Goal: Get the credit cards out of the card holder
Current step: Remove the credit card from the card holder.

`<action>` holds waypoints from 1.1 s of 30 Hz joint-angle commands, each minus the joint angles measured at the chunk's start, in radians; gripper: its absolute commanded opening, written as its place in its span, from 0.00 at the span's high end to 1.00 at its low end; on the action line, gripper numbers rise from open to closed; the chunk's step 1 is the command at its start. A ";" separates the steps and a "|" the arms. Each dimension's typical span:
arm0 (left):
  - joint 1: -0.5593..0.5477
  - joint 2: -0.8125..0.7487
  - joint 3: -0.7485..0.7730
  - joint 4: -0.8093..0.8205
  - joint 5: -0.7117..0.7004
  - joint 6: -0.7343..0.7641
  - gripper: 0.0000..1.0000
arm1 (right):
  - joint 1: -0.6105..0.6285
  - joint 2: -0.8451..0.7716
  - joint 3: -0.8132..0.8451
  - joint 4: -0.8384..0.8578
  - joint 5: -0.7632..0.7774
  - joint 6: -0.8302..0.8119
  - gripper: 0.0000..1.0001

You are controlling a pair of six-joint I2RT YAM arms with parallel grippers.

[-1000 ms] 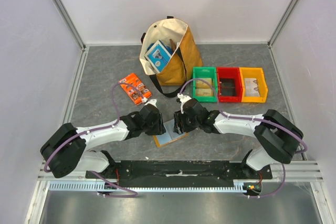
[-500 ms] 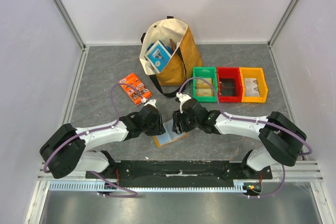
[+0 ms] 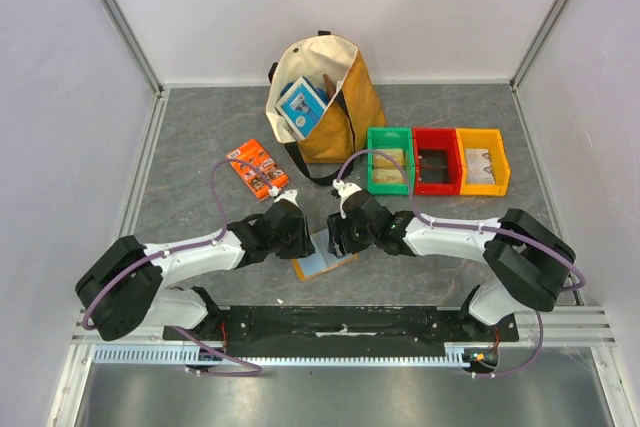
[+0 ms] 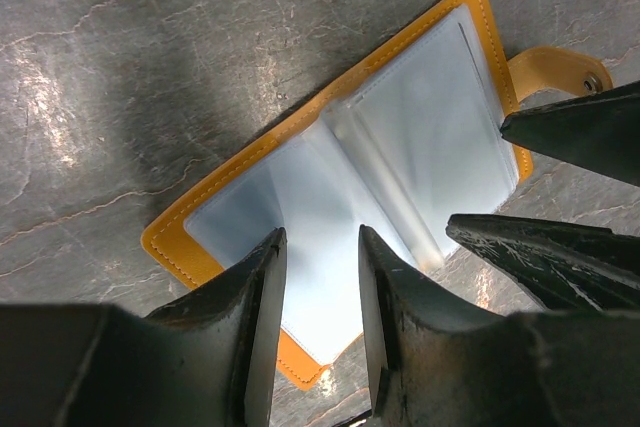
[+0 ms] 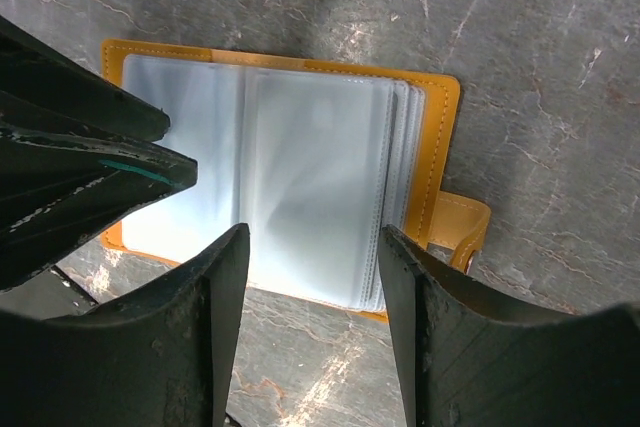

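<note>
The card holder lies open on the grey table between both grippers: orange-tan cover, pale blue-grey clear pockets. It shows in the left wrist view and in the right wrist view, with its closing tab at the right. No credit card shows in the pockets. My left gripper is open by a narrow gap, low over the holder's near page, with nothing between its fingers. My right gripper is open wider over the holder's near edge. In the top view the left gripper and right gripper stand close together over the holder.
A tan tote bag with a blue-and-white box stands at the back. An orange printed packet lies to the left. Green, red and yellow-orange bins stand at the right.
My right gripper has hardly moved. The left arm and the holder have hardly moved.
</note>
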 commanded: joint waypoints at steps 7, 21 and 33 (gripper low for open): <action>-0.009 0.005 -0.027 -0.026 0.012 -0.030 0.59 | 0.005 0.020 0.027 0.036 -0.038 0.010 0.48; -0.014 -0.040 -0.050 -0.005 0.007 -0.075 0.58 | 0.007 -0.040 0.039 0.129 -0.203 0.026 0.57; -0.012 -0.573 -0.108 -0.248 -0.252 -0.196 0.47 | 0.109 0.118 0.145 0.132 -0.285 -0.005 0.53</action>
